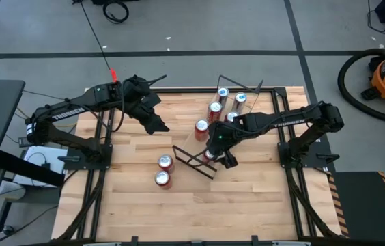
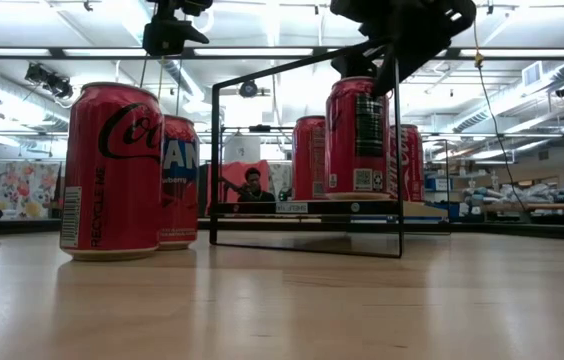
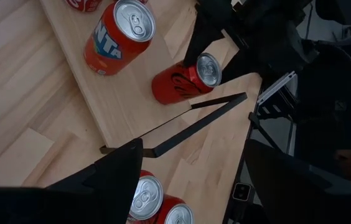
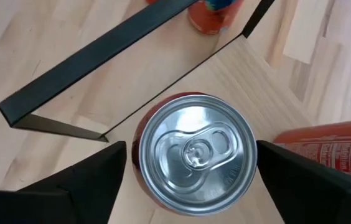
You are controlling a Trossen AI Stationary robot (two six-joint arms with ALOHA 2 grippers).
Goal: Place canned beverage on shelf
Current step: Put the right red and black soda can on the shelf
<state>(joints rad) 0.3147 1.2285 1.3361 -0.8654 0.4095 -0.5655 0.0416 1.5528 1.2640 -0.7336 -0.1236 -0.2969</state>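
Note:
A red canned beverage [image 4: 194, 152] stands upright on the near end of the shelf [image 4: 250, 68], a light-wood board in a thin black wire frame [image 1: 192, 158]. My right gripper [image 4: 191, 180] hangs open just above it and points down. One finger stands on either side of the can's top, apart from it. The low view shows the same can [image 2: 357, 135] on the board under that gripper [image 2: 402, 30]. My left gripper [image 1: 155, 123] waits open in the air over the table's far left part, with nothing between its fingers.
Several more cans [image 1: 222, 93] stand farther along the shelf, an orange one [image 3: 119, 34] among them. Two red cans [image 1: 164, 171] stand upright on the bare tabletop left of the shelf's near end. A person [image 2: 252, 185] sits in the room behind the table.

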